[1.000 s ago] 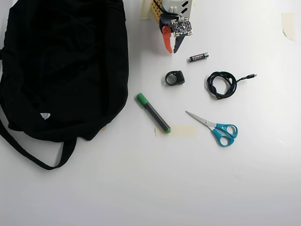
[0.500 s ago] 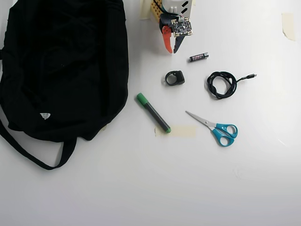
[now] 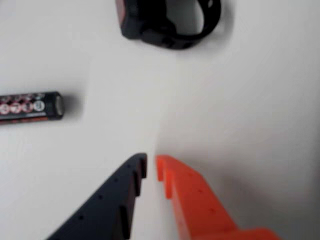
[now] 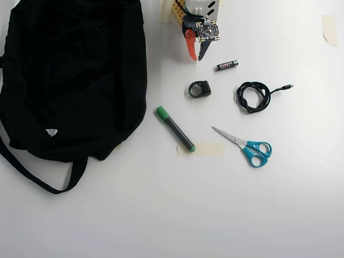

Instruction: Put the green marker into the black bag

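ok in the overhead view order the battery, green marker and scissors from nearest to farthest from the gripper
From the gripper:
1. Battery, just to its right.
2. Green marker, below, beside the black bag.
3. Scissors, lower right.

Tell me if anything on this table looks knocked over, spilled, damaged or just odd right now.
Nothing stands out. The green marker lies flat and capped beside the black bag, not touching it. The battery, coiled cable, scissors and small black ring-shaped part lie apart and intact. The gripper sits nearly shut and empty.
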Controlling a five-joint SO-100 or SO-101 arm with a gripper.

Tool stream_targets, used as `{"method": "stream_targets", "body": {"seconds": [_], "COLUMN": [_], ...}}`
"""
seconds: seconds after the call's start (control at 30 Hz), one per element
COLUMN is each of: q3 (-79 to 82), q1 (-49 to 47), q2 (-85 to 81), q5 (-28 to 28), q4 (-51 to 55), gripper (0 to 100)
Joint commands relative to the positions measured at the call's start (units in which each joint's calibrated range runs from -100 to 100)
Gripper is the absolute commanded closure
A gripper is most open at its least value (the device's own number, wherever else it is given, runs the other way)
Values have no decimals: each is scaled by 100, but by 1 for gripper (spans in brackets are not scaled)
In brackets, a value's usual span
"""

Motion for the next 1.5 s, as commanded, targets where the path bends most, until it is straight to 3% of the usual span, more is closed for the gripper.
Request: {"method": "stream_targets", "body": {"seconds": [0.0, 0.9, 1.47], "q3": [188, -387, -1843], "q1": [25, 33, 25], "q2": [-33, 41, 1842], "q5": [-4, -4, -4], "q4": [34, -362, -1215], "gripper": [98, 98, 98]}}
